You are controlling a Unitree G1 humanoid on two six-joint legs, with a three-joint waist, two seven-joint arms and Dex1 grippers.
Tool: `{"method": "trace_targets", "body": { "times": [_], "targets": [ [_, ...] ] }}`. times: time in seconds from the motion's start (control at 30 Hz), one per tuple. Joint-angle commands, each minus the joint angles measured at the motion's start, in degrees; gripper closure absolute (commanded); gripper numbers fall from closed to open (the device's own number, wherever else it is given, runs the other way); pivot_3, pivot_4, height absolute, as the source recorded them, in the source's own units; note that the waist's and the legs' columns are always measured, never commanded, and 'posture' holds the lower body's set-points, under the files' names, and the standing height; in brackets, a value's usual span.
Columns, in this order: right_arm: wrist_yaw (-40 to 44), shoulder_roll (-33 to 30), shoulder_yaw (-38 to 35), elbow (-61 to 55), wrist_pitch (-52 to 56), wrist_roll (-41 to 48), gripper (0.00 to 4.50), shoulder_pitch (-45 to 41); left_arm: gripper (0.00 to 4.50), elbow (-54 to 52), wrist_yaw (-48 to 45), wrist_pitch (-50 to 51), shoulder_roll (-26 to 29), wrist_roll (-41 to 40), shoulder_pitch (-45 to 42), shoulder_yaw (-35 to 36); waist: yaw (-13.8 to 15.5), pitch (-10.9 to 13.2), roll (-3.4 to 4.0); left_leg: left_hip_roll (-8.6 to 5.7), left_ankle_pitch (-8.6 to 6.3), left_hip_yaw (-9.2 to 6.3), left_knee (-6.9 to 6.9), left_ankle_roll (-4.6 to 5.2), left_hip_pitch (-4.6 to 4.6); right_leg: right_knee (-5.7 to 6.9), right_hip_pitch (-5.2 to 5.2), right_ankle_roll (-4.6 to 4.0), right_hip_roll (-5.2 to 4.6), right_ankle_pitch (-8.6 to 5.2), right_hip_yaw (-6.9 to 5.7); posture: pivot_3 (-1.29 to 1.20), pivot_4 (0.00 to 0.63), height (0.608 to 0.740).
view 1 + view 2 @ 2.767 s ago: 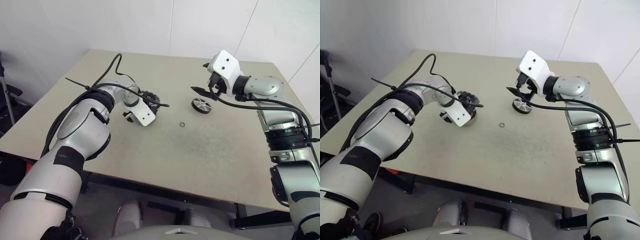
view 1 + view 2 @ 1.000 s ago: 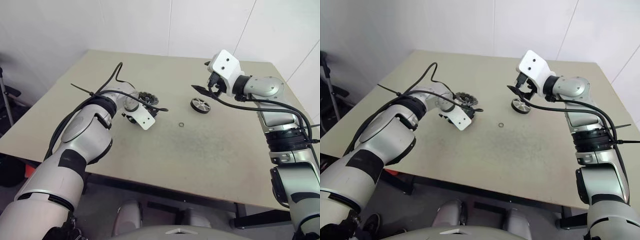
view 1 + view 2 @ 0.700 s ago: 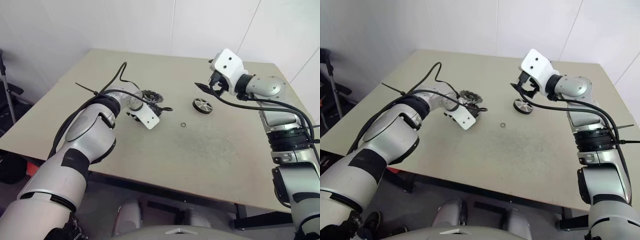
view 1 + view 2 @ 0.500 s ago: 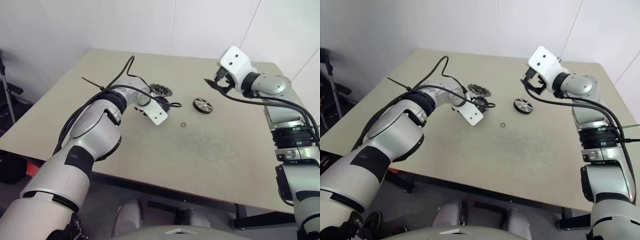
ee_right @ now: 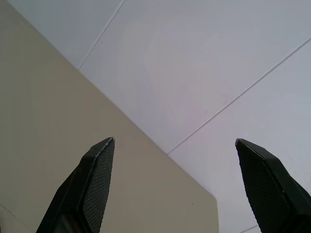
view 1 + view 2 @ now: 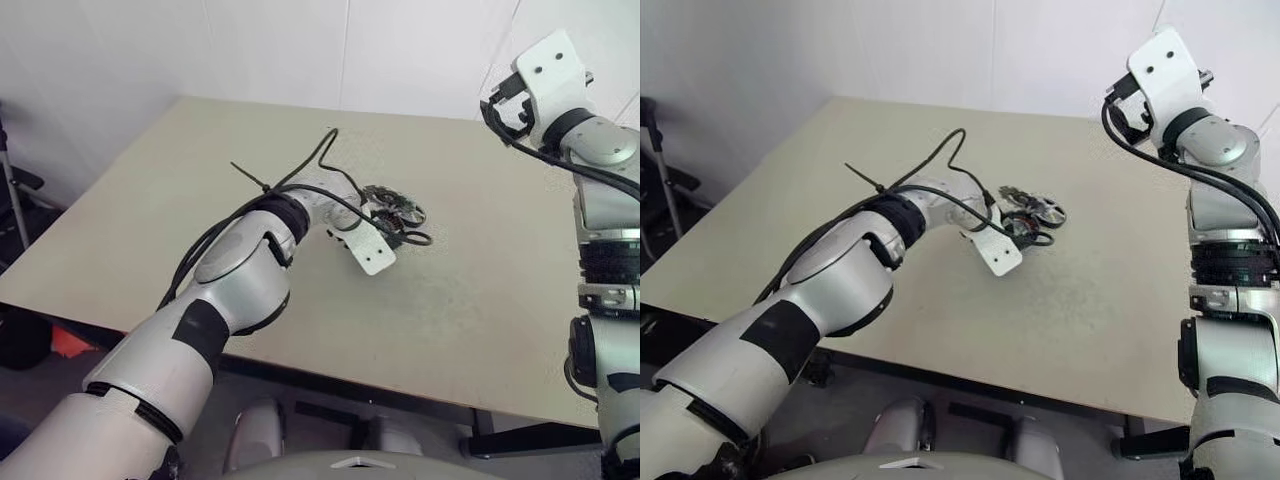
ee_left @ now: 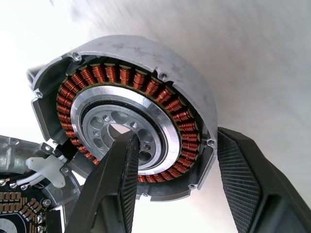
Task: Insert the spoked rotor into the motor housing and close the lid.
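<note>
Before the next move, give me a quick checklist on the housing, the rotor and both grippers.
1. Motor housing gripped by left gripper, one finger in the centre hole, one outside the wall: ok.
2. Housing cavity free, copper windings exposed: ok.
3. Housing brought over the spoked rotor on the table: not ok, still beside it.
4. Right gripper open, raised clear of the parts: ok.
5. Rotor seated in housing: not ok, not yet done.
6. Lid position: cannot tell.

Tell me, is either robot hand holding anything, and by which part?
The left gripper holds the motor housing by its wall, one finger inside. The right gripper is open, empty.
</note>
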Motion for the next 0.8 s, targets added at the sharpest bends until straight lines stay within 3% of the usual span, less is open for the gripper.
{"method": "trace_targets", "body": {
  "times": [0.03,0.5,0.8],
  "targets": [
    [-0.9,-1.5,-3.6,-7.2,3.1,0.8,0.0,2.2,2.48,-0.5,1.8,0.6,-1.4,-0.3,-3.2,0.6,0.0,0.0,0.01,0.0,0.0,0.0,0.01,0.0,0.0,0.0,0.0,0.01,-0.01,0.01,0.0,0.0,0.0,0.74],
    [-2.0,-2.2,-8.5,-22.6,13.1,1.2,0.0,12.1,2.48,0.1,3.4,1.5,-9.9,0.1,-2.9,-0.2,0.0,-0.1,0.23,-0.02,0.03,0.0,0.06,-0.04,0.06,0.0,0.01,0.16,-0.05,0.07,0.0,0.0,0.0,0.74],
    [-2.3,-2.5,-9.6,-26.5,16.2,1.4,0.0,14.0,2.48,-0.1,3.8,0.2,-12.1,-0.3,-2.0,-1.0,0.1,-0.1,0.35,-0.03,0.03,0.0,0.05,-0.03,0.05,-0.01,0.02,0.17,-0.07,0.08,-0.01,0.0,0.0,0.74]
  ]
}}
